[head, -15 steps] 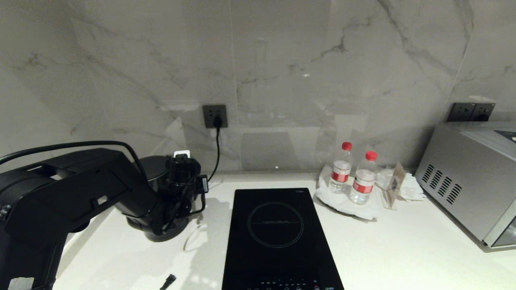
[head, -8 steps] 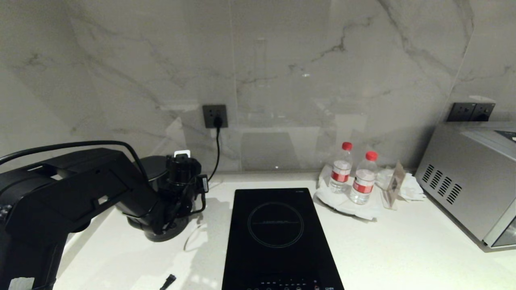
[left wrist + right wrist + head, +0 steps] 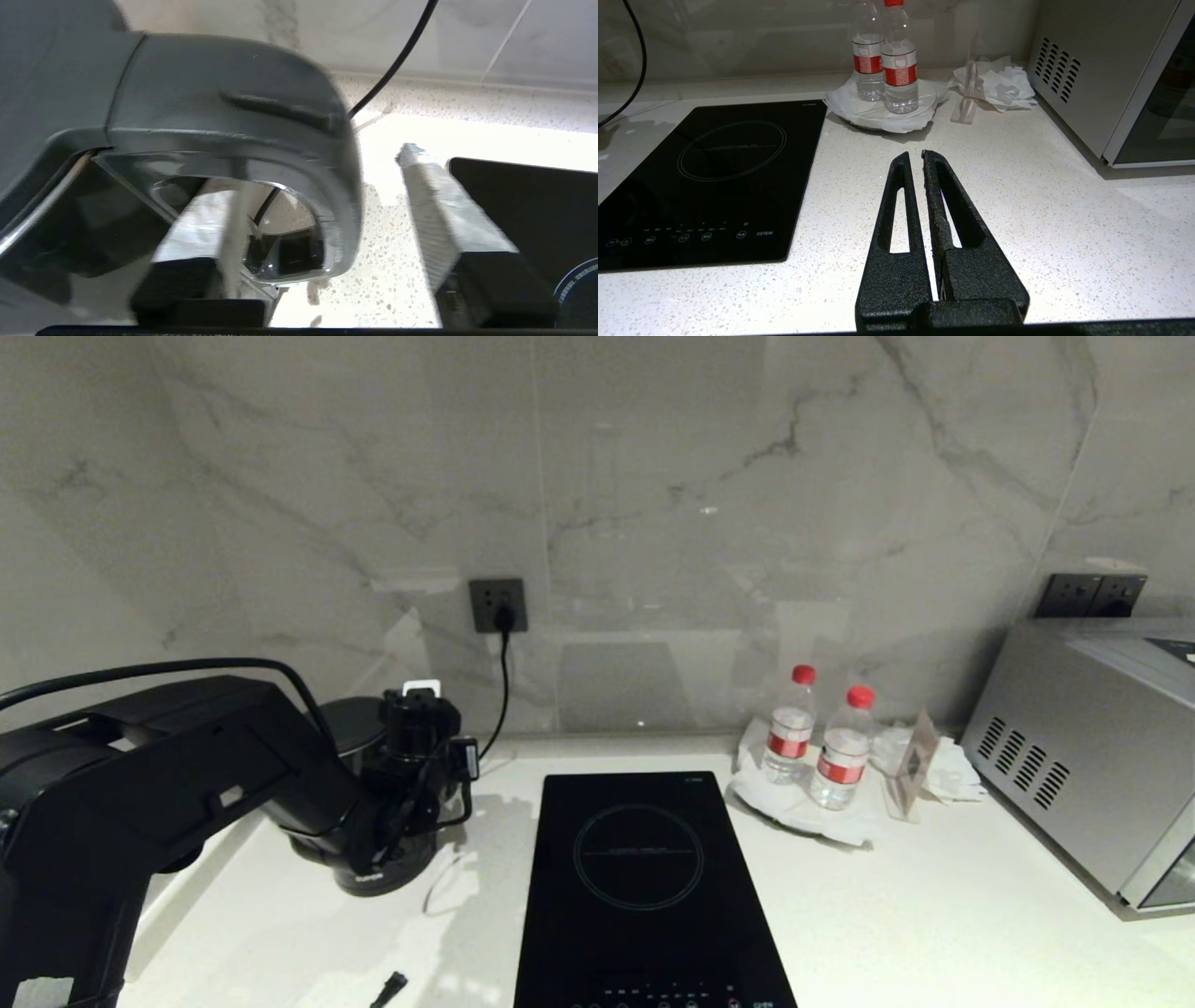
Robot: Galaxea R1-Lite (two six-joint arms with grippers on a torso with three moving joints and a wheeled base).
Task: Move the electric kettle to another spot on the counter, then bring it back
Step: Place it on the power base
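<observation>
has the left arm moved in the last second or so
Yes, slightly. Against the wall socket, the left tool and its arm have shifted a little upward at the electric kettle.

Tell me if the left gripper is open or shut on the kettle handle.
Open. In the left wrist view the left gripper's fingers stand apart either side of the electric kettle's handle, the right one clear of it.

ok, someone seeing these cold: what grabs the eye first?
The big black left arm reaching in from the left, its left gripper open astride the loop handle of the electric kettle near the back wall. Next, the black induction hob set mid-counter. Behind it to the right stand two red-capped water bottles; a silver microwave fills the far right.
</observation>
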